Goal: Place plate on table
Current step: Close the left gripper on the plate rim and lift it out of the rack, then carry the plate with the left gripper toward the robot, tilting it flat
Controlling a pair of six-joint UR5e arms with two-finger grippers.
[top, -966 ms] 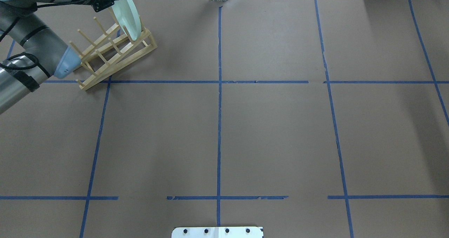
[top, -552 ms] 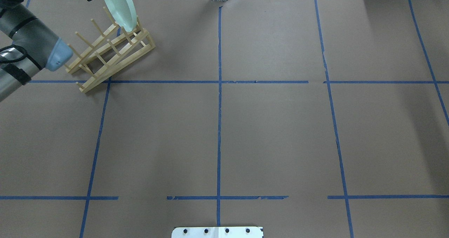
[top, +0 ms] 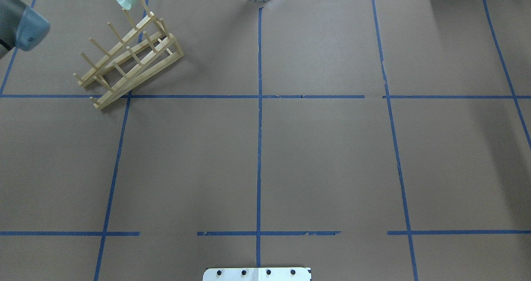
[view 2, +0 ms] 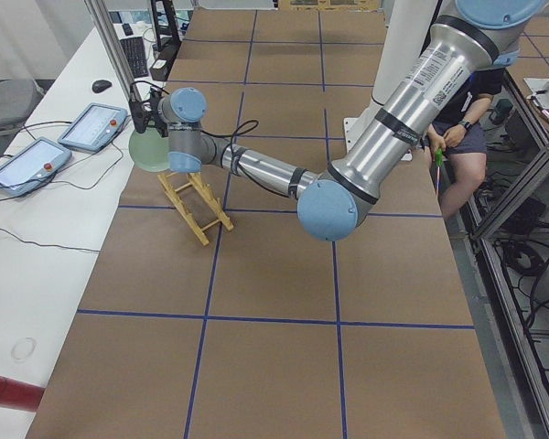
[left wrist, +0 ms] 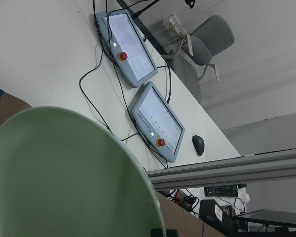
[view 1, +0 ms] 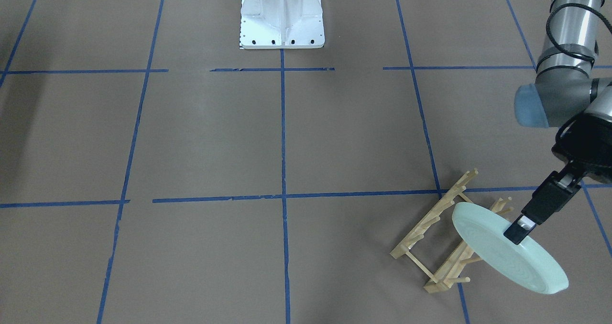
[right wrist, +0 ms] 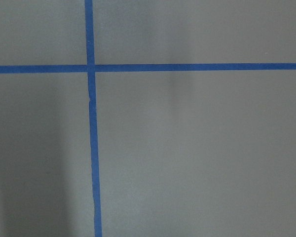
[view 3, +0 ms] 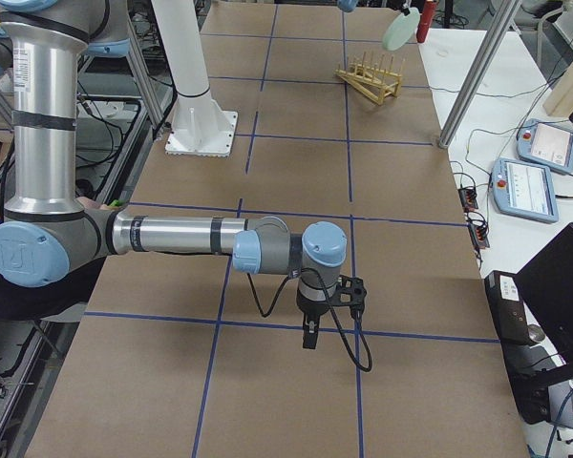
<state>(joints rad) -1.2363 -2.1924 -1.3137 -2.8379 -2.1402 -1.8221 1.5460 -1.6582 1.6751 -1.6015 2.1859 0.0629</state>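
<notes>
Brown taped table (view 1: pixel 215 137); the plate is held above it at lower right of the front-facing view.
Jaws of the left gripper (view 1: pixel 519 232) are clamped on the rim of the tilted mint plate (view 1: pixel 499 253), in the air over the wooden rack (view 1: pixel 432 214). The right gripper (view 3: pixel 310 336) hangs low over the table, its jaws too small to judge.

The plate (view 1: pixel 525 265) is mint-green, the table (view 1: pixel 358 137) blue-gridded brown.

A plate (view 1: pixel 509 250) hangs tilted in the left claw (view 1: pixel 519 232), above one end of a peg rack (view 1: pixel 442 274) standing on the bench (view 1: pixel 191 137).
</notes>
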